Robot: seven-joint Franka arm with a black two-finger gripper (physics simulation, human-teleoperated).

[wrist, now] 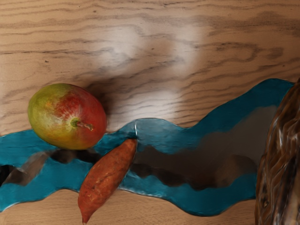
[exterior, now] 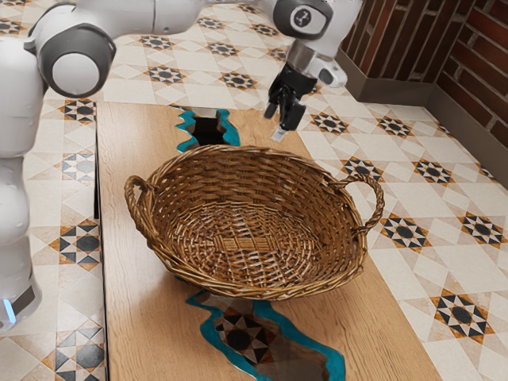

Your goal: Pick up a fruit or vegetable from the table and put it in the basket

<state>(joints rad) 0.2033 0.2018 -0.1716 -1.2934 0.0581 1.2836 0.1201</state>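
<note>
Beyond the basket's far rim, my gripper (exterior: 282, 121) hangs above the table's far end, its fingers apart with nothing between them. The brown wicker basket (exterior: 250, 282) stands upright, bare weave showing inside it. In the wrist view, a green-and-red mango (wrist: 65, 116) lies below my hand, stem visible. Close beside it rests an orange-brown sweet potato (wrist: 105, 180), partly over the teal inlay. The basket's side (wrist: 281, 164) rises across the inlay from both.
The wooden table (exterior: 143, 317) carries a teal-edged inlay (exterior: 305, 333) running beneath the basket. Two loop handles stick out at the basket's ends, one (exterior: 373, 202) toward the exterior view's right. Behind are a tiled floor and brick wall (exterior: 413, 48).
</note>
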